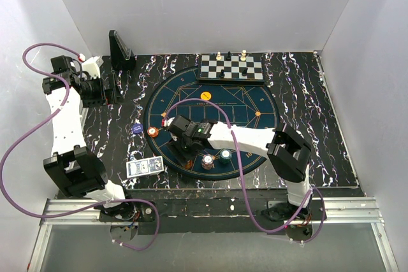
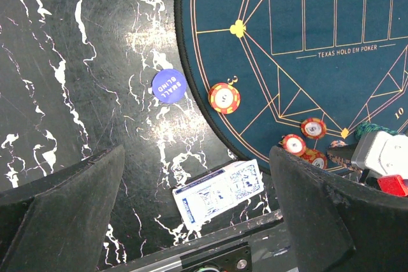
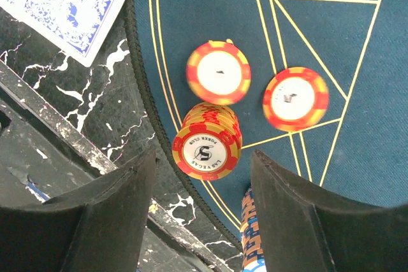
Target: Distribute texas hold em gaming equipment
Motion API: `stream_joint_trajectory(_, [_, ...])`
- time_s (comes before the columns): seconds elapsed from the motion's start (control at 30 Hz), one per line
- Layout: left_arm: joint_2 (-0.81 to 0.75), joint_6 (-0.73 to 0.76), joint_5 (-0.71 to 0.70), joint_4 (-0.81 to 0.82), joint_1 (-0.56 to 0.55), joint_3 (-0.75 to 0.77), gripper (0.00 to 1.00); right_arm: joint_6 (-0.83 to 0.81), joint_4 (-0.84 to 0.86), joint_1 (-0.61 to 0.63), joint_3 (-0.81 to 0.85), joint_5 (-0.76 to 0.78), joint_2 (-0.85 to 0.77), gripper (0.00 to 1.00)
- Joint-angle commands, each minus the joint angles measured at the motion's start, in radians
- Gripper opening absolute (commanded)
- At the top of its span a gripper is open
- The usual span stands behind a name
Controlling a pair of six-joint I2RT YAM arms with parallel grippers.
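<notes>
My right gripper [image 1: 187, 144] is open over the near-left edge of the round dark-blue mat [image 1: 252, 97]. In the right wrist view its jaws [image 3: 203, 157] stand apart on either side of a stack of orange chips [image 3: 207, 148], not touching it. Two single orange chips [image 3: 218, 72] [image 3: 295, 99] lie just beyond on the mat. An orange-blue chip stack [image 3: 253, 234] rises beside the right finger. A white-pink chip stack [image 1: 208, 160] and a teal one [image 1: 225, 155] stand beside the gripper. The card deck [image 1: 145, 166] lies off the mat. My left gripper [image 1: 105, 88] is open and empty, high at the left.
A blue "small blind" disc [image 1: 137, 128] and one orange chip [image 1: 152, 132] lie at the mat's left edge. A yellow disc [image 1: 206, 95] sits on the mat. The chessboard [image 1: 231, 67] stands at the back, a black holder [image 1: 120, 49] at the back left.
</notes>
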Motion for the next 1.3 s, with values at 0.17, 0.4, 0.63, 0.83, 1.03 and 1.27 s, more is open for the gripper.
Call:
stream_joint_trajectory(0.17, [-0.054,-0.001,-0.007,0.010,0.009,-0.010,0.98,0.000,0.000,0.010,0.028,0.030,0.001,0.63])
stream_joint_trajectory(0.4, [-0.054,0.005,-0.014,0.010,0.009,-0.007,0.98,0.001,-0.002,0.019,0.021,0.003,0.022,0.61])
stream_joint_trajectory(0.63, [-0.049,0.006,-0.011,0.005,0.009,0.006,0.98,0.001,-0.002,0.021,0.029,-0.003,0.061,0.58])
stream_joint_trajectory(0.83, [-0.045,0.008,-0.014,0.004,0.011,0.012,0.98,0.007,0.011,0.021,0.020,0.010,0.051,0.44])
stream_joint_trajectory(1.03, [-0.046,0.010,-0.019,0.004,0.014,0.006,0.98,0.009,0.011,0.021,0.027,0.053,0.009,0.23])
stream_joint_trajectory(1.27, [-0.043,0.010,-0.008,0.005,0.015,0.001,0.98,0.016,0.021,-0.068,0.034,0.119,-0.097,0.07])
